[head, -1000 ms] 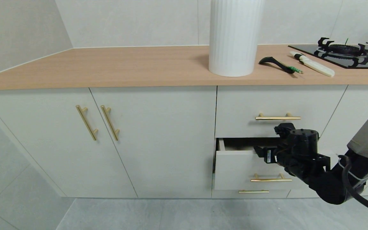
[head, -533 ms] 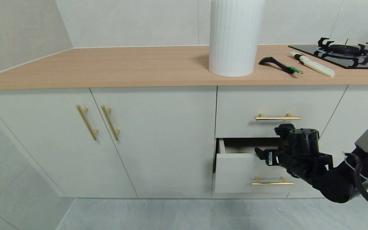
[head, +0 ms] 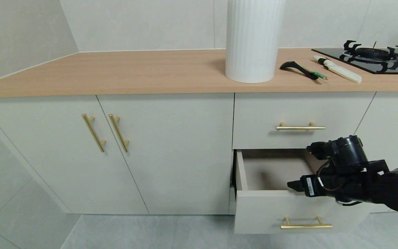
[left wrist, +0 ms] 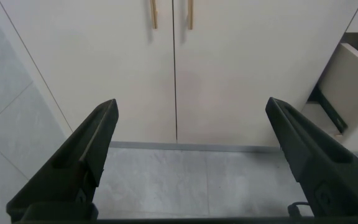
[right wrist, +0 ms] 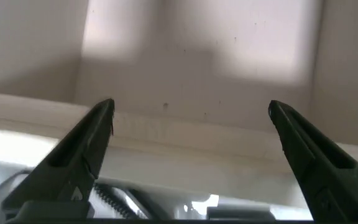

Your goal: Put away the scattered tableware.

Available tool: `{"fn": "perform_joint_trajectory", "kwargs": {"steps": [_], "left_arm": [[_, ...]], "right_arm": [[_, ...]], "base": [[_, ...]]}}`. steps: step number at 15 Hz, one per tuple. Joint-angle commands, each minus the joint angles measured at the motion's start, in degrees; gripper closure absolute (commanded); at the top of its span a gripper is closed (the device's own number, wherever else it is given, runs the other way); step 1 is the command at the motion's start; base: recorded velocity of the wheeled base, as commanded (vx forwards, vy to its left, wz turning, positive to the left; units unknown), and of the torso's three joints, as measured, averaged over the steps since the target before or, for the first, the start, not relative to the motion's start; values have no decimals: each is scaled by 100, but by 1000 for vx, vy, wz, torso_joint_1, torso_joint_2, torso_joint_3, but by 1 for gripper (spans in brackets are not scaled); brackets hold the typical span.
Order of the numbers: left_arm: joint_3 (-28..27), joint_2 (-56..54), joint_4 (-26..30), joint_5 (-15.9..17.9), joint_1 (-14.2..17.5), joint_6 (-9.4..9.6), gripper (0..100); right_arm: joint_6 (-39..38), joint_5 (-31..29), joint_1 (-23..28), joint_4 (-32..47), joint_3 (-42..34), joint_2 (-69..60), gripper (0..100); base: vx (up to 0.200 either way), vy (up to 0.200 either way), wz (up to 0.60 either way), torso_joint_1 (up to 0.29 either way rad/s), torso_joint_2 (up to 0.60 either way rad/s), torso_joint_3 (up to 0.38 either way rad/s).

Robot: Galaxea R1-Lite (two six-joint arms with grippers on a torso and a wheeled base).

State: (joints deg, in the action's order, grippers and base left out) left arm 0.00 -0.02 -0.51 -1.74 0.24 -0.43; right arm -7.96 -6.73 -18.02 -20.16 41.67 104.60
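Head view is showing you the drawer [head: 264,211] standing well open in the lower right of the frame, its bare inside facing up. Your right hand [head: 294,185] is at the drawer's front edge. The right wrist view is showing its fingers [right wrist: 86,149] spread wide with nothing between them, though I cannot quite tell whether it is touching that edge. Your left hand [left wrist: 190,106] is hanging released too, facing the cabinet doors [left wrist: 229,68].

The tableware is lying on the table [head: 133,72] in the upper right. A black ladle [head: 301,70] and a white knife [head: 339,70] are sitting near each other, between the white ribbed vase [head: 252,41] and the stove [head: 371,55].

I am judging the opening step as still under way. Next you are needing to keep pulling the drawer further open with the right hand.
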Motion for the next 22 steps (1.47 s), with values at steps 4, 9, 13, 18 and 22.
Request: {"fn": "perform_joint_trajectory", "kwargs": {"steps": [4, 9, 13, 18, 22], "left_arm": [[0, 2, -2, -1, 2, -1, 0], [0, 2, -2, -1, 2, -1, 0], [0, 2, -2, -1, 2, -1, 0], [0, 2, -2, -1, 2, -1, 0], [0, 2, -2, -1, 2, -1, 0]], "right_arm": [[5, 14, -105, 900, 245, -493, 0], [40, 14, -220, 1489, 307, -458, 0], [49, 14, -272, 2623, 588, -466, 0], [163, 14, -343, 3106, 658, -484, 0], [392, 14, -387, 3677, 702, -475, 0]], "base": [[0, 0, 0, 0, 0, 0], [0, 0, 0, 0, 0, 0], [0, 0, 0, 0, 0, 0], [0, 0, 0, 0, 0, 0], [0, 0, 0, 0, 0, 0]]}}
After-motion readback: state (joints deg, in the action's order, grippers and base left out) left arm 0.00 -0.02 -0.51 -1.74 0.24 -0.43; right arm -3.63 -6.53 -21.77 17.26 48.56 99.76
